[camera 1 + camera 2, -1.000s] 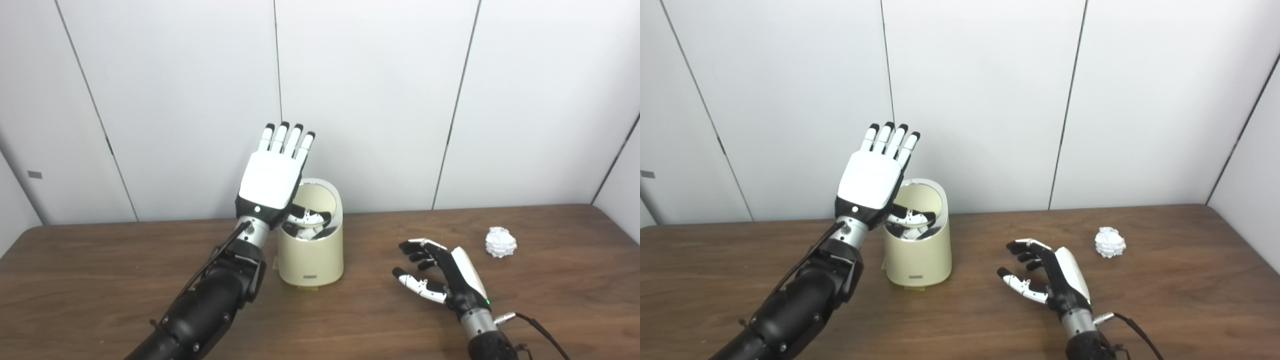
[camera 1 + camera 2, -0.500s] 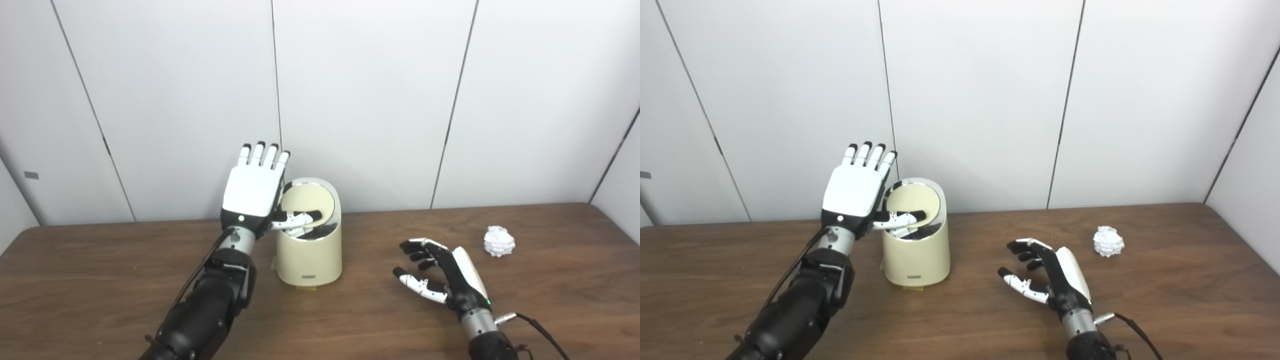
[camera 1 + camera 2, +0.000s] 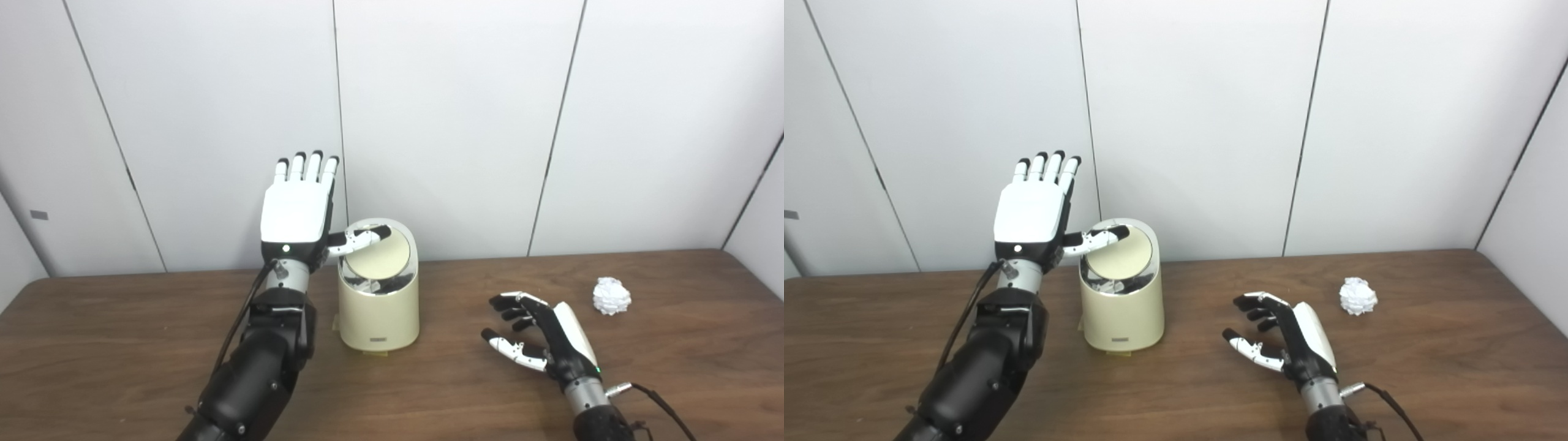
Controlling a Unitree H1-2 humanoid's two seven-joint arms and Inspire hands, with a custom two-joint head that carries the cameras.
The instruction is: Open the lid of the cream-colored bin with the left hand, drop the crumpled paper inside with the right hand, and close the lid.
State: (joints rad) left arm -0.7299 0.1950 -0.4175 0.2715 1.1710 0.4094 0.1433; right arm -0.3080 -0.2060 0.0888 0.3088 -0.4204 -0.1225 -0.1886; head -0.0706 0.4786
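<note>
The cream-colored bin (image 3: 380,312) stands on the table left of centre. Its round lid (image 3: 375,256) lies tilted toward me inside a chrome rim, with a dark gap showing along its front edge. My left hand (image 3: 297,211) is held upright just left of the bin, open, fingers pointing up. Its thumb reaches right over the lid's upper left edge; whether it touches I cannot tell. The crumpled white paper (image 3: 612,296) lies on the table at the far right. My right hand (image 3: 542,334) rests open on the table between bin and paper, holding nothing.
The brown wooden table (image 3: 122,343) runs up to a white panelled wall (image 3: 459,122) close behind the bin. A cable (image 3: 664,404) trails from my right wrist at the lower right.
The left hand has drawn back to the left, its thumb coming out of the bin. The lid has swung up from inside the bin to nearly level with the rim. Right hand and paper are still.
</note>
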